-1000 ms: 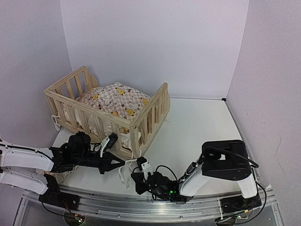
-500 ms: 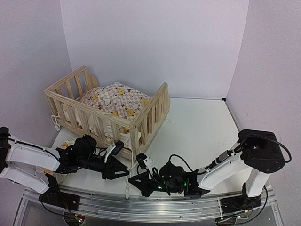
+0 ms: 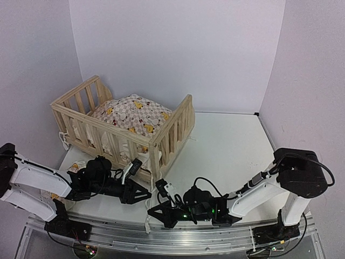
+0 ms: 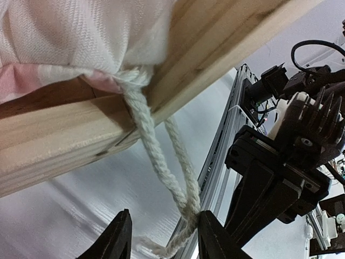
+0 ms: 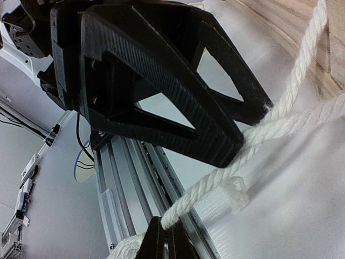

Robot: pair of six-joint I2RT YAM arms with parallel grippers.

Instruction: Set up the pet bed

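Pet bed [image 3: 124, 132] rear-left on bench [image 3: 226, 145], cushion [image 3: 135, 114] inside. Right fingers [image 5: 154, 243] pinch tie string [image 4: 161, 162]; left fingers [image 4: 116, 243] parted, string between. Risk: hard tug drags frame, or string slips free.

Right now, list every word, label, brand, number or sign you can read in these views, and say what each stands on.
No readable text in any view.
The cushion: only printed yellow ducks on pink-white checks, no letters.
The wooden frame and the tie string: no label, brand or number.
The left hand and the right hand: plain black, no marking visible.
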